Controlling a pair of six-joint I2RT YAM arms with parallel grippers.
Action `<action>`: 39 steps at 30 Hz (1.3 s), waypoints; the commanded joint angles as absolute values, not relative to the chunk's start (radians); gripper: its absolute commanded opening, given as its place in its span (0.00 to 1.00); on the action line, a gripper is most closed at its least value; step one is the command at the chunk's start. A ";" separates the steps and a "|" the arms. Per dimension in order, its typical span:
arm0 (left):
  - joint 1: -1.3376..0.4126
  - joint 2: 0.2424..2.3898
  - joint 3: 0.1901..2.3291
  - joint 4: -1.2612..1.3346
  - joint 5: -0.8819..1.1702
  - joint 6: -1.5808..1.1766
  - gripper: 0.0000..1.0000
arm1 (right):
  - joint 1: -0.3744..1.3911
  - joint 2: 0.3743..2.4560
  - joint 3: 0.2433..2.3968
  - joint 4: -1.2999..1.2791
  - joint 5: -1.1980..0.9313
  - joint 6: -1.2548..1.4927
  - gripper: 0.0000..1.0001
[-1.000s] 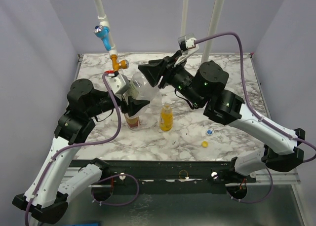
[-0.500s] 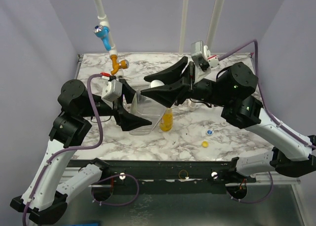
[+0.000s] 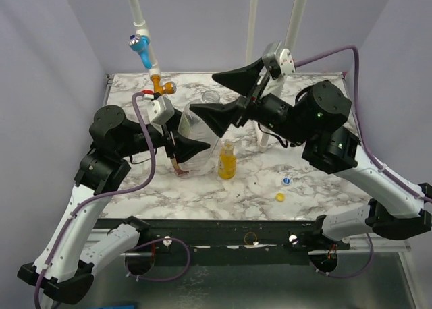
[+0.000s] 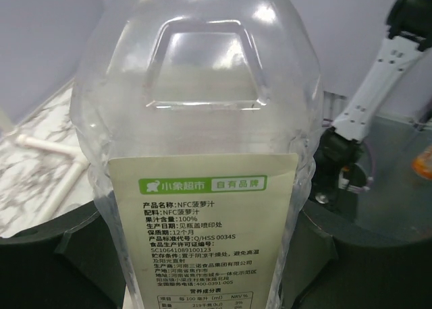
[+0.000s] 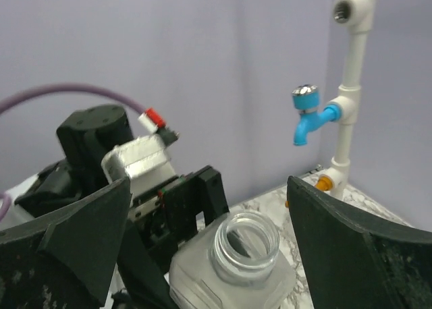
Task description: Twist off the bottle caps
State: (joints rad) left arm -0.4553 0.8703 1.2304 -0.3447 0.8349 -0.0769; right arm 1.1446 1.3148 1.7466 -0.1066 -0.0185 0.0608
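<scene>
Blue-and-white cap (image 3: 287, 181) and yellow cap (image 3: 279, 197) lie loose on the marble table (image 3: 317, 93), near each other at its front right, well apart from the bottles. The wide clear bottle (image 3: 196, 123) is lifted off the table and tilted, clamped around its labelled body by the left gripper (image 3: 185, 139). The left wrist view shows the label filling the space between the two black fingers (image 4: 54, 255). Its neck (image 5: 246, 245) is uncapped, the round mouth open. The right gripper (image 3: 202, 92) is released, its jaws spread wide on either side of that neck without touching it. The yellow-orange bottle (image 3: 227, 162) stands upright on the table just right of the held bottle. The brown bottle (image 3: 181, 166) stands partly hidden behind the left gripper. A blue tap handle (image 5: 307, 113) on a white pipe (image 5: 347, 106) rises at the back left.
</scene>
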 commanded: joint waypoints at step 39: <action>-0.451 0.859 1.250 -0.526 0.557 0.019 0.99 | 1.145 1.339 1.717 -0.236 0.344 0.059 0.01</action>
